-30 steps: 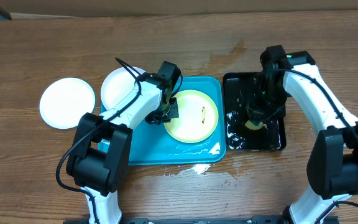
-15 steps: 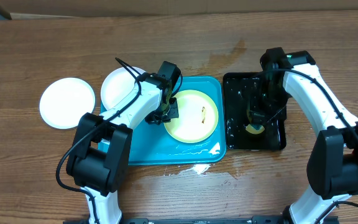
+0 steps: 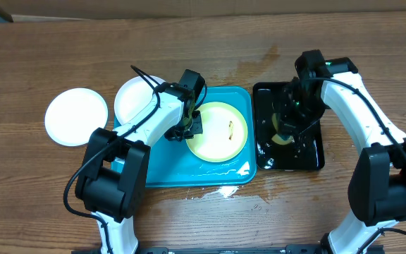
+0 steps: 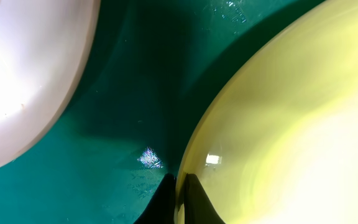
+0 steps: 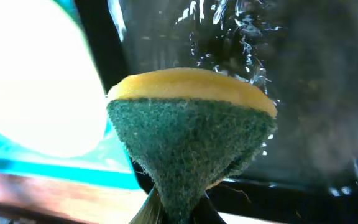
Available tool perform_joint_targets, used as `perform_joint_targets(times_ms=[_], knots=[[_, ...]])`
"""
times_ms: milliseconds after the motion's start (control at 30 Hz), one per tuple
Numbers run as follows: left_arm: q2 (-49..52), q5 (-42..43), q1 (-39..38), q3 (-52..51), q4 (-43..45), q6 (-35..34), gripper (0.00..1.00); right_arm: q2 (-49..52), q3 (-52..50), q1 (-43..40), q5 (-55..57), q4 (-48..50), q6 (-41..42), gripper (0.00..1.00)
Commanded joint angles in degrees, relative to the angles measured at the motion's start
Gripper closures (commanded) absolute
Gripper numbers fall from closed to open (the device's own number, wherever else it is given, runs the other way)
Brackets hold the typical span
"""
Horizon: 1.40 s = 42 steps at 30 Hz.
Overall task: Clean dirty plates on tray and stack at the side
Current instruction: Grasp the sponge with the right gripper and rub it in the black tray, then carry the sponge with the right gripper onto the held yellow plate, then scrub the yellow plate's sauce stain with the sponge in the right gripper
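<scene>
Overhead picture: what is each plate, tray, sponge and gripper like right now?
blue tray: wet.
black tray: wet.
yellow plate: on the blue tray, dark smear, rim pinched.
near white plate: overlaps the blue tray's left corner.
far white plate: alone on the table.
sponge: pinched, over the black tray.
left gripper: shut on yellow plate.
right gripper: shut on sponge.

1. The left arm (image 3: 157,116) and the right arm (image 3: 358,113) share one build, with white shells over the long links and bulky black housings at the joints.
2. A thin black cable (image 3: 144,77) loops along the left arm; a second cable (image 3: 369,106) follows the right.
3. A small green light (image 3: 327,65) glows near the right wrist.
4. The left claw (image 4: 179,198) ends in slim, dark, tapered fingertips.
</scene>
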Motion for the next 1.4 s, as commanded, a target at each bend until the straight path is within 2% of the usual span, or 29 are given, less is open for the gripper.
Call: perform_joint_targets(times_ms=[0,100,233,567,733,933,967,1067,1100,1133,1200,1367], knots=[[0.55,-0.81,0.09,-0.72,0.33,0.94,0.96,-1.49,1.51,0.94,-8.09,0.39,-8.61,0.96],[0.55,-0.81,0.09,-0.72,1.05,0.94,0.96,-1.49,1.51,2.51,-13.51,2.56,-13.09,0.96],[0.55,-0.81,0.09,-0.72,1.46,0.96,0.96,-1.49,1.51,6.69,-12.74,5.75,-16.04,0.96],[0.55,-0.76,0.09,-0.72,1.81,2.89,0.96,-1.49,0.5,21.59,7.96,13.25,-15.85,0.96],[0.55,-0.76,0.09,-0.72,1.81,2.89,0.96,-1.46,-3.1,25.0,12.39,18.27,-15.67,0.96],[0.55,-0.76,0.09,-0.72,1.79,2.89,0.96,-1.4,-6.95,25.05,12.76,24.7,-15.52,0.95],[0.55,-0.76,0.09,-0.72,1.79,2.89,0.96,-1.36,-7.13,25.05,12.76,25.09,-15.54,0.93],[0.55,-0.76,0.09,-0.72,1.79,2.86,0.96,-1.33,-7.74,25.0,12.76,26.84,-15.54,0.72],[0.55,-0.76,0.09,-0.72,1.81,2.86,0.96,-1.33,-7.74,25.0,12.76,27.17,-15.56,0.52],[0.55,-0.76,0.09,-0.72,1.81,2.86,0.96,-1.33,-7.74,25.0,12.83,27.39,-15.61,0.43],[0.55,-0.76,0.09,-0.72,1.79,2.86,0.96,-1.33,-7.74,25.0,13.6,27.69,-15.76,0.38],[0.55,-0.76,0.09,-0.72,1.62,2.86,0.96,-1.33,-7.74,25.0,15.74,27.45,-15.74,0.37]])
